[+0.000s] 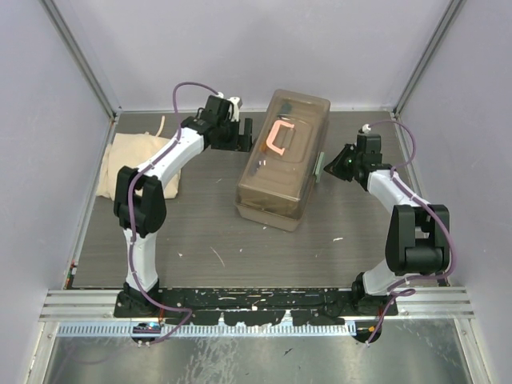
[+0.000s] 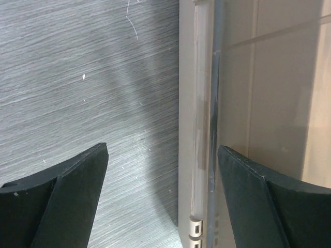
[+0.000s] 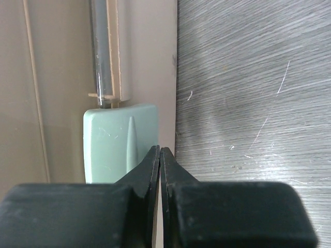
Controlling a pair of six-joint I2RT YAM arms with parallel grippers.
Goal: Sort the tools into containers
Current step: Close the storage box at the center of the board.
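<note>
Step in hand: as I judged it, opening the toolbox point(image 1: 284, 160), because its lid was down and I saw no tools outside it.
Right claw point(image 3: 160, 155): clenched tight and empty, with its tip at the outer edge of the pale green latch point(image 3: 120, 142) on the right side of the toolbox. I could not tell if it touched.
Left claw point(image 2: 163, 150): released wide, holding nothing, at the left side of the toolbox. One finger was over the box wall and the other over the table point(image 2: 77, 77).
Doing it well: push the closed tip under the free edge of the latch and lever outward slowly. The left claw should steady the box so it does not slide.
Toolbox look: brown, half-transparent plastic with a salmon-pink handle point(image 1: 280, 138) on top.
Toolbox place: it sat between the two claws, a little turned.
Cloth point(image 1: 140, 160): cream, crumpled, well to the left of the toolbox.
</note>
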